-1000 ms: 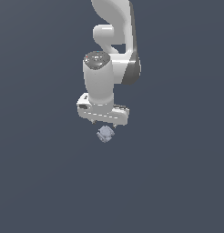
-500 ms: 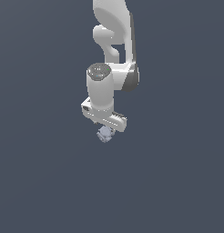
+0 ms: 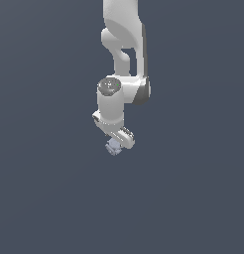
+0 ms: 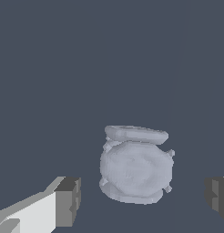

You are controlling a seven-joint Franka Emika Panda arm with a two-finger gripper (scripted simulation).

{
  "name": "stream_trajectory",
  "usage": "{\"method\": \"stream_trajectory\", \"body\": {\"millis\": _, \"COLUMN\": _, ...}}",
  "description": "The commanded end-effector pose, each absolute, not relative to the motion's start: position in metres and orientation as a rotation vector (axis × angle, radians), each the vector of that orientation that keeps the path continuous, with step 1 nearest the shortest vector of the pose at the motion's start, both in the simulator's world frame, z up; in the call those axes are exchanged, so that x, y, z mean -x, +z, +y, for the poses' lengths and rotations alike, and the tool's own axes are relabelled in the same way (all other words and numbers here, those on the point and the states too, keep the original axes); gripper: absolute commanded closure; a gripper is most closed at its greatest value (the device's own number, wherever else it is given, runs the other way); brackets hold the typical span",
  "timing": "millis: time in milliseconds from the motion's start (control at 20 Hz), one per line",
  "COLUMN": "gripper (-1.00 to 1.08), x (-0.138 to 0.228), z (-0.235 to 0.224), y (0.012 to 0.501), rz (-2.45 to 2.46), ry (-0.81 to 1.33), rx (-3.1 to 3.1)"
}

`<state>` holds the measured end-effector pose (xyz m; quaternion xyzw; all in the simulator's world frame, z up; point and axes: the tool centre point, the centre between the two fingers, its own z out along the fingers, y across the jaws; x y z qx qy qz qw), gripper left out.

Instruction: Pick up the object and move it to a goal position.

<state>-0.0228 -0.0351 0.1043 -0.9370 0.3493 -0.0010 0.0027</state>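
Dark slate-grey ground, plain and unmarked, fills both views. Your white arm [image 3: 123, 59] reaches down, its gripper [image 3: 115, 144] directly over the object [image 3: 113, 147]. Item: one pale lavender-grey lump, faceted, lying on the ground. In your wrist view the object [image 4: 135, 166] sits between the dark fingertips [image 4: 68, 201], jaws spread wide, touching neither side.

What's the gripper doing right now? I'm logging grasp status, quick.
Gripper: open, holding nothing; the lavender-grey object sits between its fingers, with a gap on both sides.
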Motion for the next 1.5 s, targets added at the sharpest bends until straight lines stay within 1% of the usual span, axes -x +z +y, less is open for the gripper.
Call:
{"method": "stream_trajectory", "body": {"millis": 0, "gripper": -0.92, "x": 0.025, "z": -0.036, "y": 0.099, "rz": 1.155, "ry": -0.002, "rx": 2.918}}
{"method": "stream_trajectory", "body": {"millis": 650, "gripper": -0.92, "x": 0.029, "z": -0.036, "y": 0.089, "rz": 1.234, "ry": 0.0, "rx": 2.889}}
{"method": "stream_trajectory", "body": {"millis": 1150, "gripper": -0.92, "x": 0.03, "z": -0.036, "y": 0.048, "rz": 1.241, "ry": 0.0, "rx": 2.886}}
{"method": "stream_trajectory", "body": {"millis": 1400, "gripper": -0.92, "x": 0.029, "z": -0.036, "y": 0.041, "rz": 1.241, "ry": 0.0, "rx": 2.886}}
{"method": "stream_trajectory", "body": {"millis": 1450, "gripper": 1.08, "x": 0.029, "z": -0.036, "y": 0.041, "rz": 1.241, "ry": 0.0, "rx": 2.886}}
